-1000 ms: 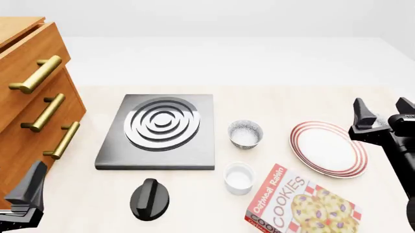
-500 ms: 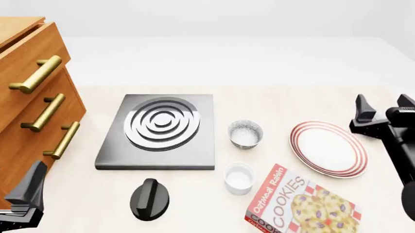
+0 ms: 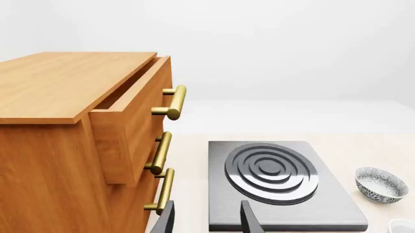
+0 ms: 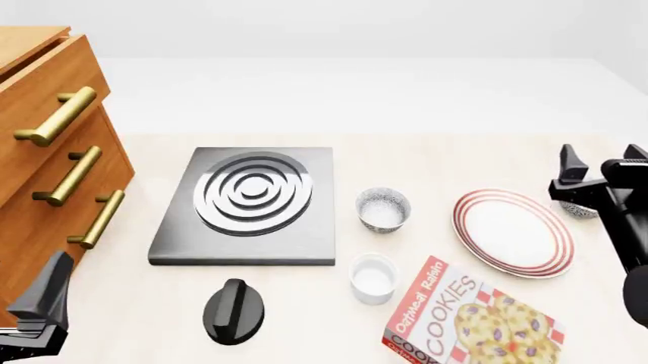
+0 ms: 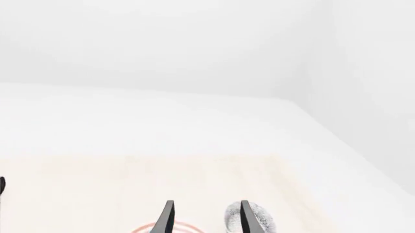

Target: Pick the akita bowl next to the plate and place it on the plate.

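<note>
The left gripper [image 3: 207, 204] is held low at the near left corner, its fingers spread with nothing between them. Just beyond it a black knob [image 4: 234, 311] is seen, and to the right a cookie box [image 4: 471, 318] and a white ramekin [image 4: 372, 278]. Farther on, the stove [image 4: 248, 203] is set beside a wooden drawer unit [image 4: 51, 152], with a speckled bowl [image 4: 383, 208] between the stove and the plate [image 4: 511, 231].

A second bowl [image 5: 259, 219] is found just beyond the plate's right edge; only a speckled patch of it [image 4: 579, 210] is seen under the right arm. Being round, it has no long axis, and its tilt cannot be judged. The right gripper [image 4: 603, 149] is held over it, fingers parted and empty, the bowl lying beside one finger [image 5: 245, 216] rather than between the two.

Compared with a second ago, the right gripper is placed farther out and to the right; nothing else has been shifted.
</note>
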